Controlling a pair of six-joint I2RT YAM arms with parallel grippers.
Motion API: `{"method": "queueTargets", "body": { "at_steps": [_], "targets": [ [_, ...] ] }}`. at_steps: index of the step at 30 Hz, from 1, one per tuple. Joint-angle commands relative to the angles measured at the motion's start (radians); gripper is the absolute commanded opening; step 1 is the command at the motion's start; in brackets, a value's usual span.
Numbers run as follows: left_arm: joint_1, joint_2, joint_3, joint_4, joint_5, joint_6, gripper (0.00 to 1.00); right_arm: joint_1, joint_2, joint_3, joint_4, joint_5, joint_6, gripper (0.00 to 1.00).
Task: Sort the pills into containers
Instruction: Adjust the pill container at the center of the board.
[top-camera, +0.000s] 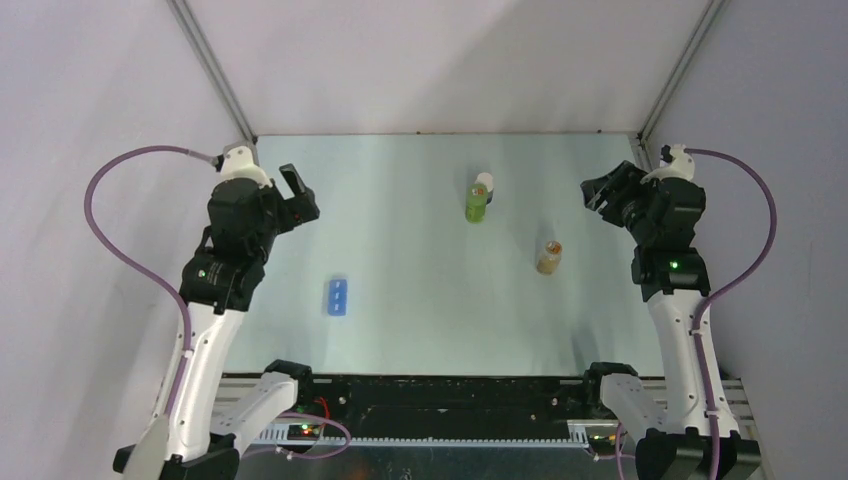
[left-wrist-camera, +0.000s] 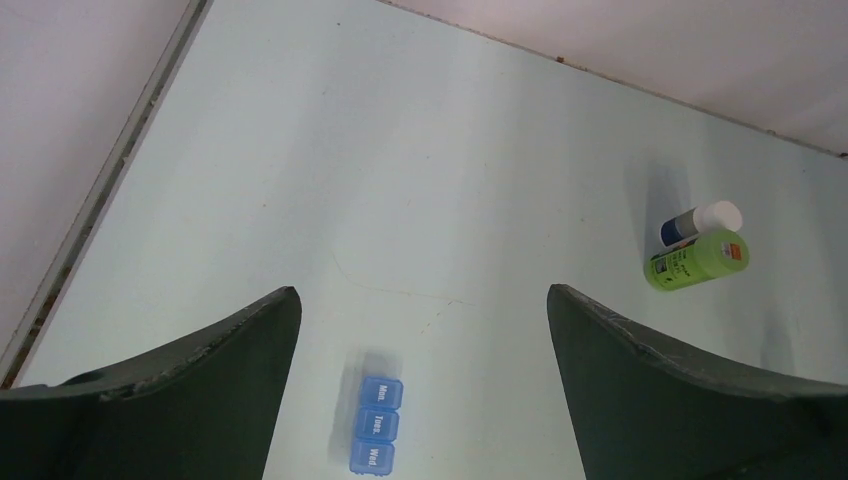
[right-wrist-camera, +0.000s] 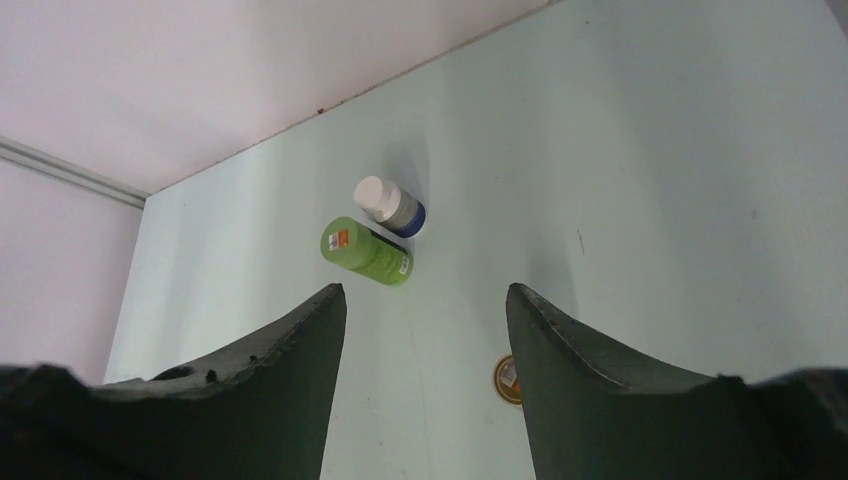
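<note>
I see the left jaws spread wide and the right jaws parted less, both empty above the worktop (top-camera: 420, 330). The blue pill box (top-camera: 337, 297) lies near the left arm. Farther back, the green bottle (top-camera: 477, 205) and white-capped bottle (top-camera: 485, 184) sit side by side, with the brown bottle (top-camera: 548, 258) apart toward the right.

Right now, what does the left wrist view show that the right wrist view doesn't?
Only the left wrist view shows the blue pill box, with three day-labelled compartments, near the bottom edge. Only the right wrist view shows the brown bottle, seen from above with just part of its top showing. Both views show the green bottle and the white-capped bottle side by side on the table.
</note>
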Motion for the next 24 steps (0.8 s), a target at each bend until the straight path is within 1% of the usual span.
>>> {"method": "queueTargets", "body": {
  "at_steps": [1, 3, 8, 10, 12, 17, 18, 21, 22, 24],
  "targets": [
    [0.006, -0.026, 0.000, 0.027, -0.027, -0.019, 0.99, 0.005, 0.003, 0.029, 0.013, 0.058, 0.047, 0.63],
    [0.006, -0.027, 0.012, 0.006, -0.057, -0.048, 0.99, 0.005, -0.005, 0.028, 0.006, 0.077, 0.054, 0.63],
    [0.005, -0.042, -0.017, 0.025, 0.067, 0.002, 0.99, 0.004, -0.017, 0.023, -0.002, 0.070, 0.051, 0.64],
    [0.003, -0.050, -0.054, 0.042, 0.096, -0.007, 0.99, 0.004, -0.015, 0.019, -0.010, 0.061, 0.046, 0.64],
    [-0.006, -0.052, -0.100, 0.051, 0.097, -0.046, 1.00, 0.004, -0.015, 0.008, -0.004, 0.055, 0.046, 0.64],
    [-0.068, -0.045, -0.283, 0.080, 0.025, -0.167, 0.99, 0.005, -0.013, -0.024, 0.008, 0.043, 0.048, 0.66],
    [-0.079, -0.040, -0.329, 0.085, 0.019, -0.183, 0.99, 0.005, -0.011, -0.026, 0.007, 0.042, 0.048, 0.72],
    [-0.086, -0.021, -0.372, 0.076, 0.003, -0.267, 0.99, 0.005, -0.009, -0.029, 0.006, 0.047, 0.044, 0.81],
    [-0.094, -0.015, -0.391, 0.085, 0.000, -0.283, 0.99, 0.005, -0.009, -0.029, 0.006, 0.046, 0.043, 0.87],
    [-0.102, -0.004, -0.438, 0.116, -0.019, -0.309, 0.99, 0.006, -0.008, -0.029, 0.007, 0.046, 0.043, 0.89]
  ]
}}
